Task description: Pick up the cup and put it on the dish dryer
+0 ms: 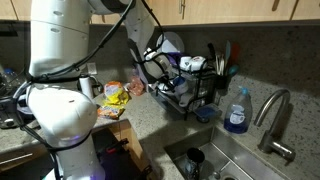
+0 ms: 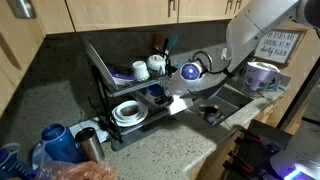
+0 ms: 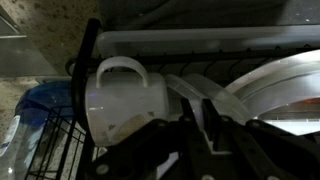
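Note:
The white cup [image 3: 125, 100] with a loop handle fills the left of the wrist view, tipped on its side with the handle up. My gripper [image 3: 203, 110] has its two fingers nearly together, pinched on a thin pale dish just right of the cup. The cup hangs at the lower tier of the black wire dish dryer [image 3: 85, 70]. In both exterior views my gripper [image 1: 155, 66] [image 2: 190, 72] is at the lower tier of the dish dryer [image 1: 185, 95] [image 2: 105, 75]. White plates [image 3: 280, 90] stand just right of my fingers.
The steel sink [image 1: 215, 160] [image 2: 230, 100] with a faucet [image 1: 275, 110] lies beside the rack. A blue soap bottle [image 1: 236, 112] stands by it. Snack bags [image 1: 118, 95] lie on the counter. A blue bottle [image 2: 55, 140] and a white mug [image 2: 262, 75] stand nearby.

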Robot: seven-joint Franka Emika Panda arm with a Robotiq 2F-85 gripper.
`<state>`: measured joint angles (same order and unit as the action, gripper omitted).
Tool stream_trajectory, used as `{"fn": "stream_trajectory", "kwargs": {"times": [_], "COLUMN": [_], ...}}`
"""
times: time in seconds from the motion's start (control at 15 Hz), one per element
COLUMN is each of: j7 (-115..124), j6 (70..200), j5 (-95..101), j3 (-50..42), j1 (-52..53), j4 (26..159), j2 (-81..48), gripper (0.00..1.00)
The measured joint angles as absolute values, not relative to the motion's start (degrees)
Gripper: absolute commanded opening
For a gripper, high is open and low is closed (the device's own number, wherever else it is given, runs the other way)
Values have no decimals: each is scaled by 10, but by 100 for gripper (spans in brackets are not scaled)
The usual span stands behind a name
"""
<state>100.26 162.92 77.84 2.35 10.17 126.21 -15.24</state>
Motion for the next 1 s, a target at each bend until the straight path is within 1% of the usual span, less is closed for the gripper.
{"fn": "stream_trajectory", "kwargs": {"times": [0.4, 0.87, 0.93, 1.0], "j7": [1062, 1064, 1064, 1064], "j6": [1660, 1666, 1666, 1666], "j5": [839, 843, 843, 842], "j3": [12, 11, 10, 10], "j1": [102, 101, 101, 101], "j4": [1225, 1218, 1218, 1218], "j2": [-182, -196, -196, -196], "gripper": [4, 4, 24, 33]}}
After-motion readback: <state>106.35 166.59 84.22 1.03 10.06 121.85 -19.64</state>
